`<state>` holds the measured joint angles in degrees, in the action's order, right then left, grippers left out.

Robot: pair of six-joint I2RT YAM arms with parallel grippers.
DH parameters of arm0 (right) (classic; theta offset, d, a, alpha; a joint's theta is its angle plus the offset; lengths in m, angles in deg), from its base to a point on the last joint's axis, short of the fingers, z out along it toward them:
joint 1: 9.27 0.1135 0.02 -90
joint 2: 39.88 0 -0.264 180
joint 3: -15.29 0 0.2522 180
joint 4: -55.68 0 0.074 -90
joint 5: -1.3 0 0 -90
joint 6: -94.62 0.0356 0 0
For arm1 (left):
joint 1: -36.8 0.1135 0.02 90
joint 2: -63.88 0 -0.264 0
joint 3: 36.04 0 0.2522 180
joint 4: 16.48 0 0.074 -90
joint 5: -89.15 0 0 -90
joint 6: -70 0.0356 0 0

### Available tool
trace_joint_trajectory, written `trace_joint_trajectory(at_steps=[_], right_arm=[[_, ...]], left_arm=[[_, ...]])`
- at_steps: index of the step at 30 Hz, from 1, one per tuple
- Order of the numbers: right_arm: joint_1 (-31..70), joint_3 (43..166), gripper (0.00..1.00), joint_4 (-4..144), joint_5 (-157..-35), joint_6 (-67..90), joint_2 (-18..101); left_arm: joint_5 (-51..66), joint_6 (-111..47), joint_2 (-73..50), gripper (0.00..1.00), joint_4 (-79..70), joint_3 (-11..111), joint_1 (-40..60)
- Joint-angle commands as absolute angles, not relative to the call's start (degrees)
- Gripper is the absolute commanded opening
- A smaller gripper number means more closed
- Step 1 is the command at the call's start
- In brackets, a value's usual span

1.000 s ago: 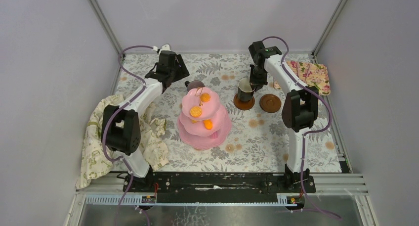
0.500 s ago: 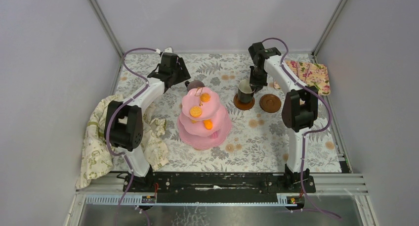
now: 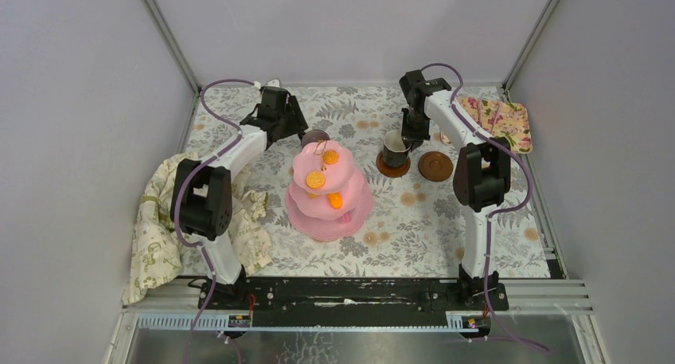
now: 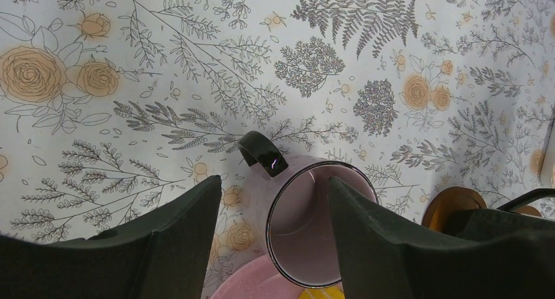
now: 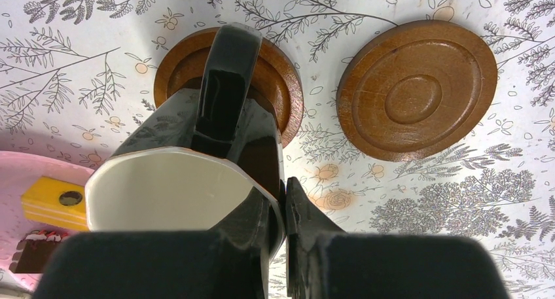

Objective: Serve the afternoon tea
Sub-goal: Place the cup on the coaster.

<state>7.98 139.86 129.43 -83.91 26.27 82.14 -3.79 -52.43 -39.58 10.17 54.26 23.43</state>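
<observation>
The pink three-tier cake stand point(image 3: 328, 190) with orange sweets stands mid-table. Just behind it is a pale pink mug point(image 3: 315, 136) with a dark handle. My left gripper point(image 4: 273, 180) is open over this mug, one finger outside by the handle point(image 4: 262, 156) and the other above the mug's mouth. My right gripper point(image 5: 284, 191) is shut on the rim of a dark mug point(image 5: 170, 197), which is over a brown saucer point(image 5: 281, 83). I cannot tell whether that mug rests on it. A second saucer point(image 5: 419, 89) lies bare to its right.
A floral tray point(image 3: 500, 119) lies at the back right corner. A beige leaf-print cloth point(image 3: 159, 236) is bunched at the left edge beside the left arm. Grey walls close in the table on three sides. A yellow sweet point(image 5: 55, 204) sits on the stand's edge.
My left gripper has moved down, toward the mug behind the cake stand, and its jaws have narrowed slightly. The right gripper and its mug have barely moved.
</observation>
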Motion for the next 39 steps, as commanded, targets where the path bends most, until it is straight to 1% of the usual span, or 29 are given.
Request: trace_joint_trajectory(at_steps=[1,8,11,39], right_arm=[[8.6,140.0,0.0,128.8,-85.7,25.6,81.8],[8.6,138.8,0.04,129.3,-85.2,25.3,81.0],[8.6,138.7,0.0,129.3,-84.8,25.3,80.5],[9.5,139.7,0.0,130.7,-83.0,25.0,78.4]], left_arm=[[-2.9,-51.5,-40.2,0.67,9.3,55.5,24.0],[-2.2,-51.6,-40.7,0.67,9.2,55.5,24.0],[-2.1,-51.6,-40.8,0.67,9.2,55.4,24.0],[-2.3,-51.3,-40.9,0.66,9.2,55.1,23.4]])
